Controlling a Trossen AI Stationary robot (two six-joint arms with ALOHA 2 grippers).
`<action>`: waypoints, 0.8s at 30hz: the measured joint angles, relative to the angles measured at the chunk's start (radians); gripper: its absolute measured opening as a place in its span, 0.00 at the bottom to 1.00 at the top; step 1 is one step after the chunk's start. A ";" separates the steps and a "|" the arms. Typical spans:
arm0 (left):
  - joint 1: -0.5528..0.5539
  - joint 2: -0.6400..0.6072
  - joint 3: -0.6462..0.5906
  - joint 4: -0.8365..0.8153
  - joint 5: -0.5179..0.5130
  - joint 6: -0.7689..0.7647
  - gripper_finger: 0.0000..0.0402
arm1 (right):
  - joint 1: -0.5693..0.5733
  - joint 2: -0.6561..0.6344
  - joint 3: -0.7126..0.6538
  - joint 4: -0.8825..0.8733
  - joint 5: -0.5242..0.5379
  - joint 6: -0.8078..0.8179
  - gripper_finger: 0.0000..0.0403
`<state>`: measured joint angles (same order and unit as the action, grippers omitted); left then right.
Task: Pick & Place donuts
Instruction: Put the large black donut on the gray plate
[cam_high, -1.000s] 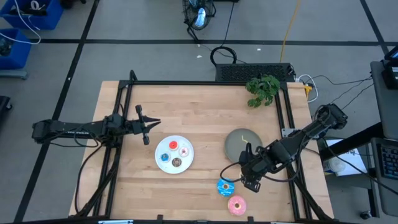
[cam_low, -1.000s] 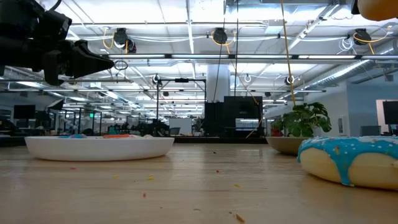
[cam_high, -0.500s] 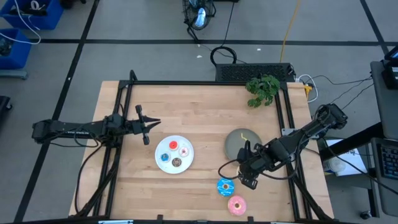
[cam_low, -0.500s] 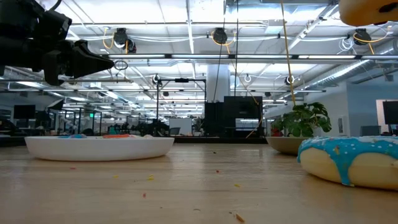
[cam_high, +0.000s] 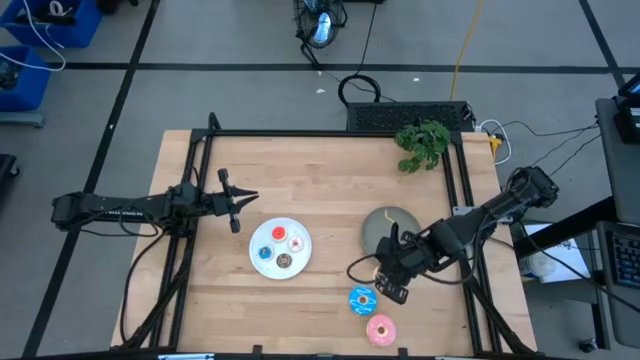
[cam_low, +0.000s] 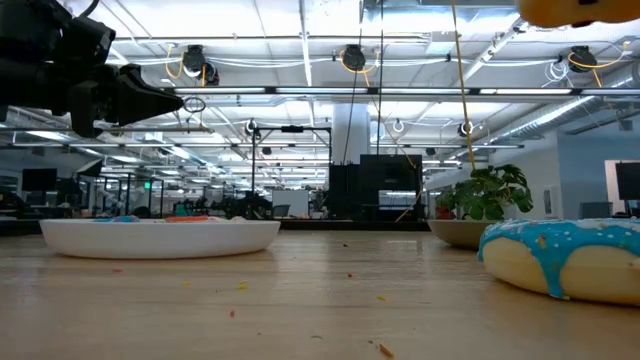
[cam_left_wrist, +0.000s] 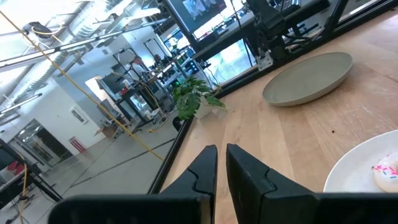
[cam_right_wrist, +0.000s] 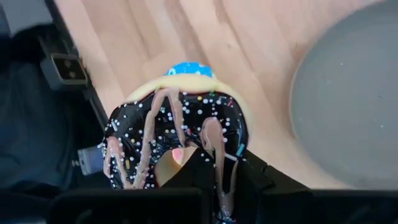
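Observation:
My right gripper (cam_high: 388, 276) hovers over the table's near right part, shut on the brown sprinkled donut (cam_right_wrist: 180, 134). The low view shows only that donut's pale underside (cam_low: 575, 10) at the top edge. Below it on the wood lie the larger blue donut (cam_high: 362, 298) and the pink donut (cam_high: 380, 329). The grey plate (cam_high: 388, 228) sits just beyond the gripper. Several tiny donuts lie on the white plate (cam_high: 262, 262). My left gripper (cam_high: 248, 198) waits, slightly open, above the table left of the white plate. My right gripper holds the brown sprinkled donut by one side of its ring (cam_right_wrist: 225, 152). One finger (cam_right_wrist: 198, 169) stands in the hole and the other (cam_right_wrist: 252, 177) outside the ring. The fingers point down from above. The donut is lifted clear of the table, about level.
A potted plant (cam_high: 422, 143) stands at the far right corner. A black frame rail (cam_high: 455, 185) runs along the table's right side. Bare wood (cam_high: 330, 175) lies between the plates and the far edge.
My right gripper, still shut on the sprinkled donut, has carried it upward and a little toward the table's left and far side, closer to the grey plate. In the low view the donut has slid left and risen nearly out of the picture.

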<state>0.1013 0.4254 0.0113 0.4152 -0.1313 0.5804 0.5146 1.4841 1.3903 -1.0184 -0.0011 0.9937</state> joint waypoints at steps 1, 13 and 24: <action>0.000 0.000 0.000 0.000 0.000 0.000 0.10 | -0.006 0.000 0.000 0.002 0.000 0.009 0.05; 0.000 0.000 0.000 0.000 0.000 0.004 0.10 | -0.212 0.000 0.000 -0.111 0.025 -0.053 0.04; 0.000 0.000 0.000 0.000 0.001 0.014 0.10 | -0.413 -0.009 0.000 -0.156 -0.030 -0.210 0.03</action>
<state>0.1009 0.4255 0.0113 0.4156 -0.1307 0.5941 0.1018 1.4751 1.3903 -1.1743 -0.0315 0.7833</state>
